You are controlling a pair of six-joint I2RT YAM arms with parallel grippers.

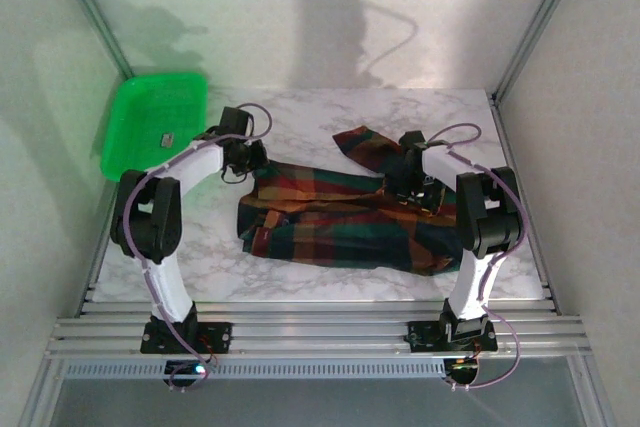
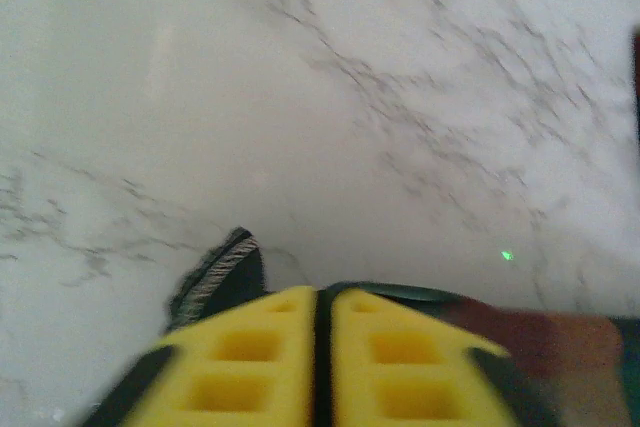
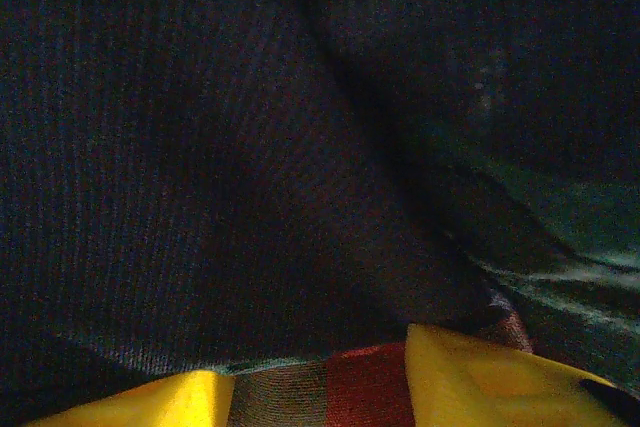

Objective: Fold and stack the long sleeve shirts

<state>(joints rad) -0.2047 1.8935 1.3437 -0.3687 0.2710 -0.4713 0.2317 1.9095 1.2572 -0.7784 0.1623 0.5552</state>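
Looking from above, one plaid shirt (image 1: 340, 222) lies crumpled on the table (image 1: 300, 107) between two grippers, the left gripper (image 1: 248, 157) at its far-left corner and the right gripper (image 1: 408, 192) on its far edge, likely to spread it; one green tray (image 1: 150, 122) sits aside. Left wrist: fingers (image 2: 250, 347) pressed together at the shirt's edge, and I cannot tell whether cloth is caught between them. Right wrist: fingers (image 3: 470, 367) half open around a fold.

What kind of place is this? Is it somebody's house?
Probably a robot lab booth, not a house: two robot arms are bolted to a metal rail beside a marble-look table, with plain white walls and a metal frame around. A plaid shirt lies on the table.
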